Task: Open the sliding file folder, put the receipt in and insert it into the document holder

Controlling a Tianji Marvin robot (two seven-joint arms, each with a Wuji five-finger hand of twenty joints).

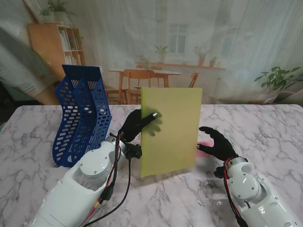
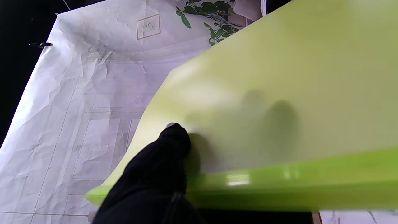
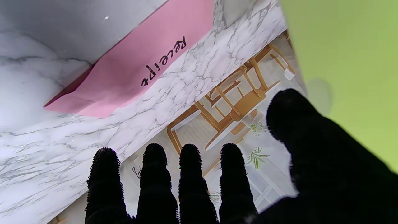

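- Black-gloved fingers (image 1: 150,116) of the left hand (image 1: 137,125) pinch the folder (image 1: 170,130) at its left edge; the thumb tip presses on the face turned to me, and the other digits lie behind the sheet, showing through it as dim shadows in the left wrist view.
- Yellow-green and thin, the folder stands upright above the middle of the tabletop (image 1: 265,127), its spine a brighter green band (image 2: 279,183) along the edge by the wrist.
- The right hand (image 1: 218,144) hovers at about four o'clock from the folder, its digits spread apart and holding nothing, just beside the folder's right edge.
- A pink receipt (image 3: 136,62) lies flat on the tabletop just beyond the right fingertips, with the handwritten word "Receipt" on it; in the stand's view only a pink sliver (image 1: 204,147) shows by the hand.
- The blue perforated file rack (image 1: 83,116) stands at about nine o'clock from the folder, well apart from it.
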